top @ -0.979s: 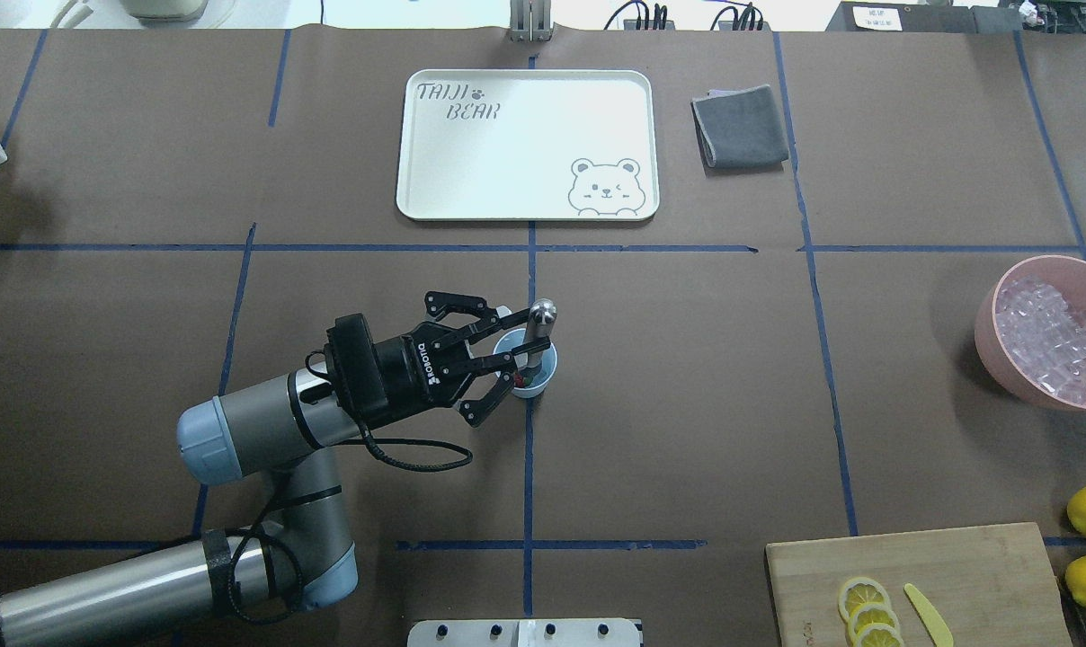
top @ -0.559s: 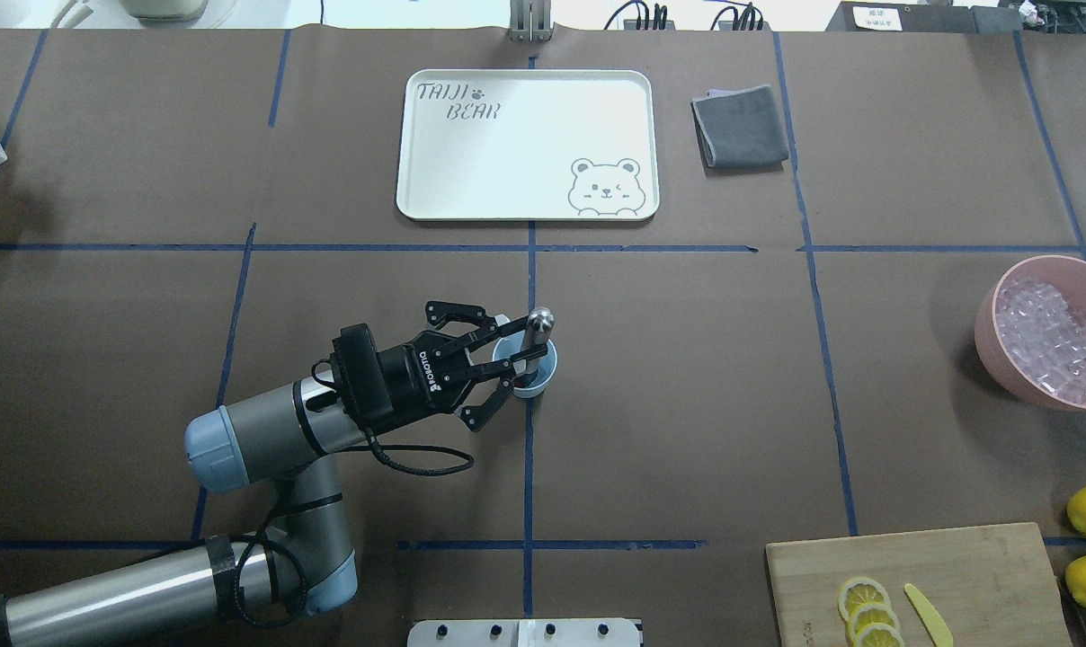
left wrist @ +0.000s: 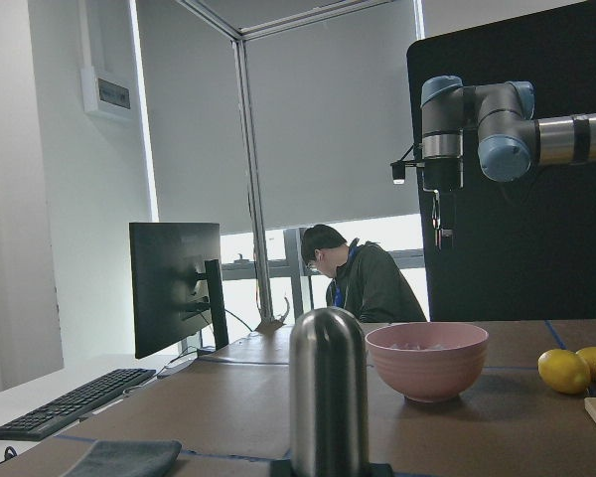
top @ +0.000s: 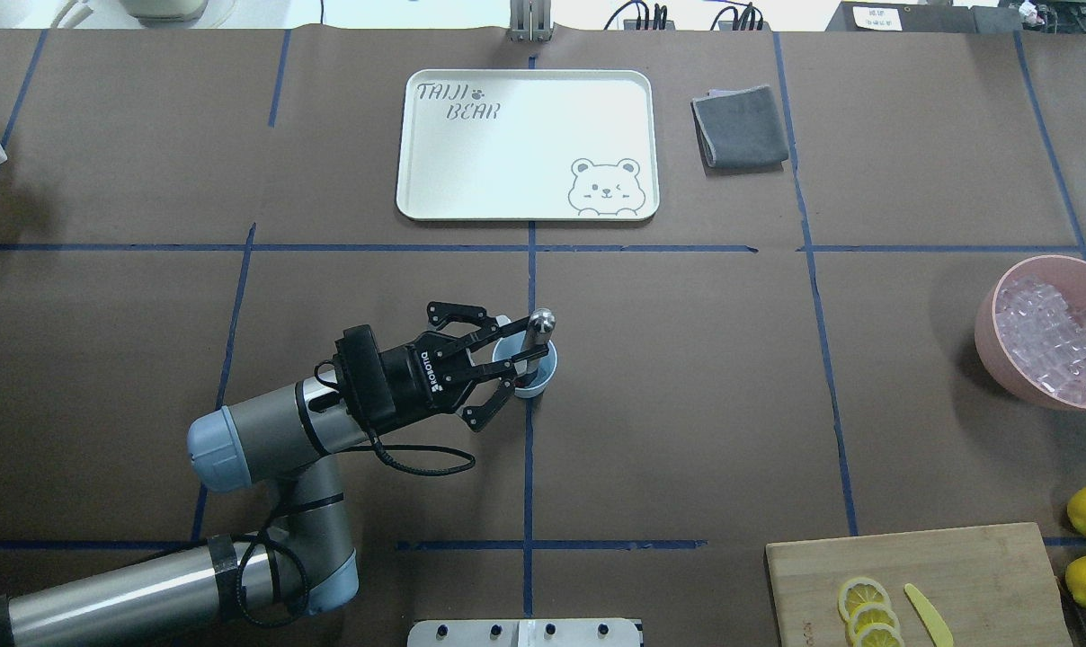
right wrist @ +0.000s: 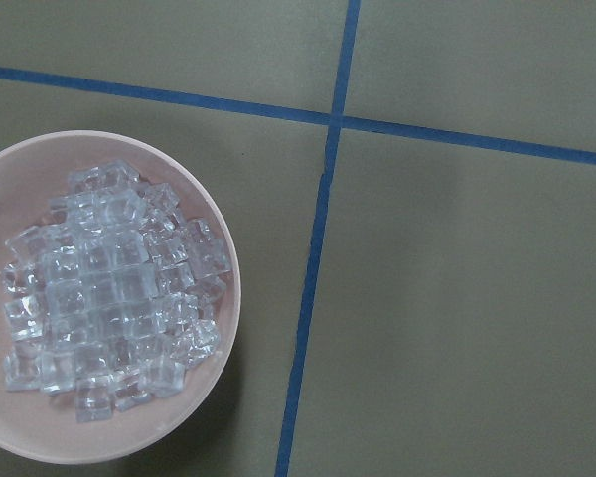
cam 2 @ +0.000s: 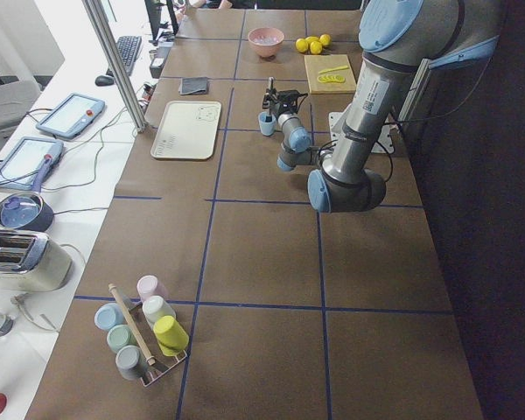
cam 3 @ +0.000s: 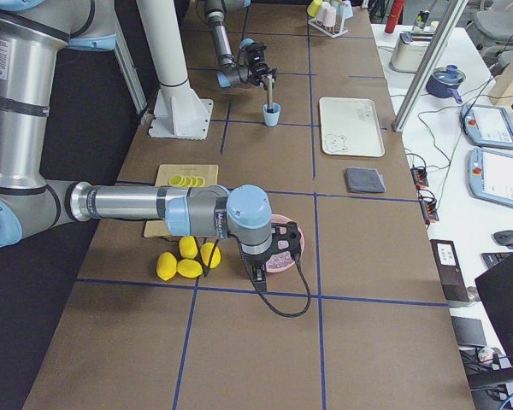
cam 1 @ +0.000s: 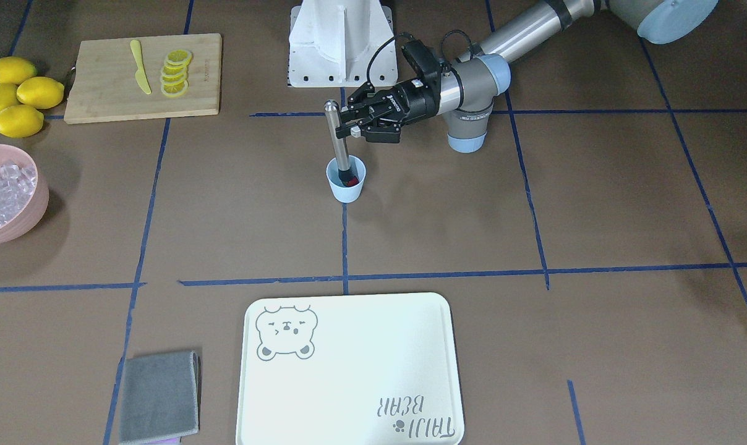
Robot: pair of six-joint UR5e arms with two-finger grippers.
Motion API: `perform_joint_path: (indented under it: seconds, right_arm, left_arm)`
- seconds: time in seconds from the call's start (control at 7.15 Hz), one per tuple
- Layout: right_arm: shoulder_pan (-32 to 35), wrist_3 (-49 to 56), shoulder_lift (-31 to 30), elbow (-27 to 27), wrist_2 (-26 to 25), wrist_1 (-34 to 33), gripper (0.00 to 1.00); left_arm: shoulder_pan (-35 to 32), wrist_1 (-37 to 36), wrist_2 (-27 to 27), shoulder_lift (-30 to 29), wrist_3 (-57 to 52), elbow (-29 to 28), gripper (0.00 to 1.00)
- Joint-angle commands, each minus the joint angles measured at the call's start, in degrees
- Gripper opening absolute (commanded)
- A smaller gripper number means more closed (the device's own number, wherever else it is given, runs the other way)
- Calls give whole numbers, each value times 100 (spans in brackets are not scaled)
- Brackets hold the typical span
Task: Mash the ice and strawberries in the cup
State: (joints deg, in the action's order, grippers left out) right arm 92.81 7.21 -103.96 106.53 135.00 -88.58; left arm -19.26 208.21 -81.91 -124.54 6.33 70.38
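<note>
Muddler (cam 1: 336,139) shifted in cup (cam 1: 346,187); tray (top: 525,171) reads "TAIJI BEAR".

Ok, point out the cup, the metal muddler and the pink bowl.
cup (cam 1: 346,190), front-facing view, outer wall.
metal muddler (cam 1: 337,147), front-facing view, mid shaft.
pink bowl (top: 986,337), overhead view, left outer wall.

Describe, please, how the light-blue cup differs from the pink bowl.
The cup is small, tapered and light blue; the bowl is wide, rounded and pink. The cup holds a strawberry and the metal muddler gripped by the left pincer; the bowl holds a heap of ice. Both stand upright and open on the table.
</note>
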Motion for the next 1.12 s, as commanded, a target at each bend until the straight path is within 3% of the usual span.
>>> perform_joint_path:
  seconds: [0.0, 0.28, 0.42, 0.98]
  right_arm:
    - [0, 0, 7, 0, 0, -1, 99]
    - [0, 0, -2, -9, 0, -1, 100]
    - [0, 0, -2, -9, 0, -1, 99]
    - [0, 0, -2, -27, -9, -1, 99]
  left_arm:
    - [-155, -26, -18, -45, -1, 64, 6]
    - [-393, -209, -44, -36, 87, 387, 5]
    - [-420, -724, -53, -10, 87, 816, 5]
    - [-525, -3727, -35, 245, 96, 2408, 5]
